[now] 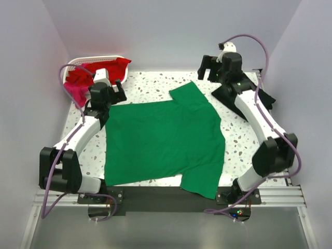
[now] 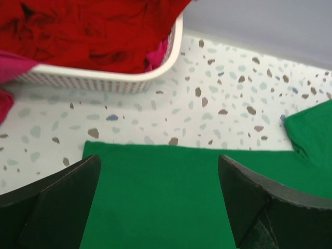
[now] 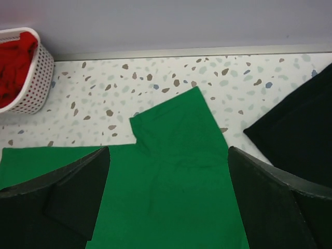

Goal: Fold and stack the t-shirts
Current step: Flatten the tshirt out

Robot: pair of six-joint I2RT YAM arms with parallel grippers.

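Top external view, starting close in: the green t-shirt [image 1: 163, 142] is spread flat on the speckled table [image 1: 150, 88] between the two arms, one near corner reaching over the table's front edge.

Over to the left gripper [image 1: 115, 89], poised at the shirt's far left corner. On its wrist camera the fingers [image 2: 62, 202] stand wide apart with nothing between them. Green cloth lies right beneath, and its straight far edge runs just ahead of the fingertips. Past that comes bare table, then the white basket [image 2: 104, 80] ahead and to the left. The red t-shirt [image 2: 93, 31] is heaped inside it. The magenta-pink t-shirt [image 2: 10, 62] spills over the rim further left.

Now the right gripper [image 1: 208, 67], out beyond the shirt's far right end. Its jaws are spread wide too, holding nothing. On its wrist camera green fabric fills the space under and between the fingers [image 3: 280, 202], and one sleeve [image 3: 176, 129] juts away straight ahead. Just to its right the black t-shirt [image 3: 295, 135] lies on the table, close beside the green one but not touching it. The basket sits well off to the left, by the far wall [image 3: 166, 21].
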